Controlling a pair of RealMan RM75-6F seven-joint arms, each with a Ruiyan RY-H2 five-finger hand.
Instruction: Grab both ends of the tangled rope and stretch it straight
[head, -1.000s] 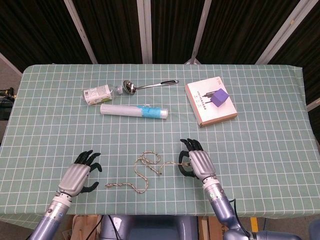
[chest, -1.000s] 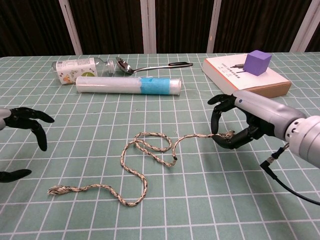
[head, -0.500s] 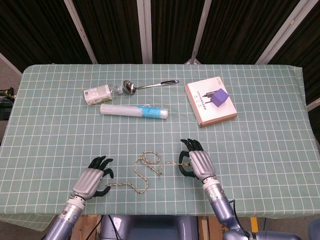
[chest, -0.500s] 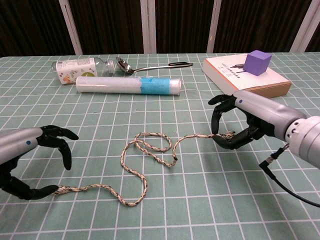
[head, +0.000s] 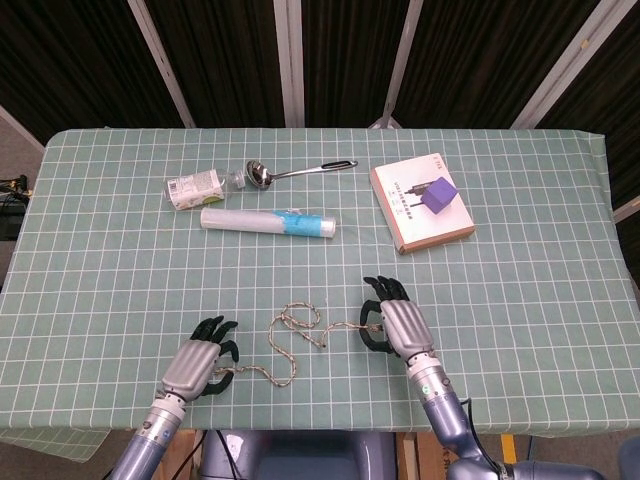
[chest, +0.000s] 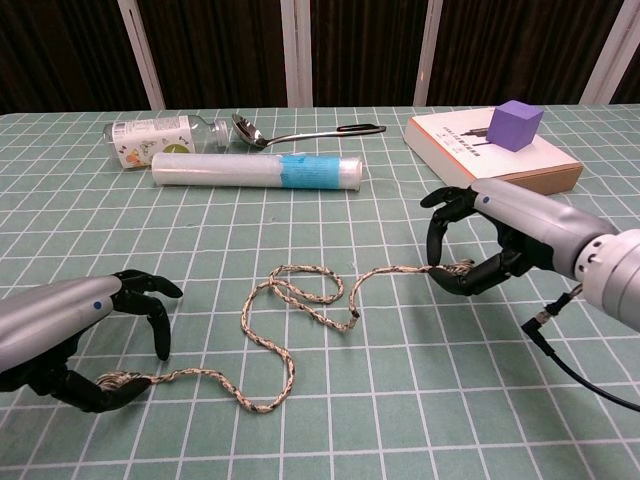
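**Both hands at the ends of the tangled rope**

The rope (chest: 290, 318) lies in loose loops near the front edge of the counter (head: 540, 250), which is covered in a green checked cloth. Its middle curls into a small knot of bends between the two hands, and from there one strand runs off to each side.

The left hand (chest: 100, 345) sits low on the counter at the frayed left end of the rope. Its thumb lies under that end and the fingers (chest: 160, 325) arch down over it, but from here I cannot tell whether they actually close on the strand or only hover around it. In the head view the same hand (head: 203, 358) covers the rope's end from above.

The right hand (chest: 475, 255) is curled around the other end, with the rope's tip caught between the thumb below and the fingers (chest: 437, 228) bent down over it; it looks pinched there. The strand leading to it bends and rises off the cloth.

Further back on the counter rest a clear tube with a blue band (head: 268, 222), a small bottle (head: 196, 188) lying on its side, a metal ladle (head: 290, 172), and a flat box (head: 420, 205) with a purple block (head: 438, 195) on top
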